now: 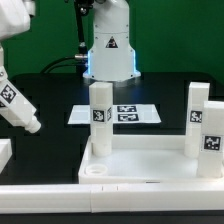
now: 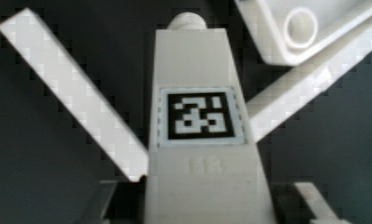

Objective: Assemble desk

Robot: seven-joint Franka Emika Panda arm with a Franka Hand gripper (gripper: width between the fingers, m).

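Observation:
The white tabletop (image 1: 140,160) lies at the front of the exterior view with its rim up. Three white legs stand upright in it, one at its back left corner (image 1: 99,105) and two at its right (image 1: 205,125). A fourth tagged leg (image 1: 22,106) hangs tilted above the table at the exterior view's left, and my gripper (image 1: 4,72) is shut on its upper end. In the wrist view this leg (image 2: 204,110) fills the middle, clamped between my gripper's (image 2: 215,198) two fingers. A tabletop corner with a round socket (image 2: 304,24) shows beyond the leg's tip.
The marker board (image 1: 128,113) lies flat behind the tabletop, in front of the robot base (image 1: 108,50). A white block (image 1: 4,152) sits at the exterior view's left edge. Two white bars (image 2: 67,95) (image 2: 321,82) slant behind the held leg in the wrist view.

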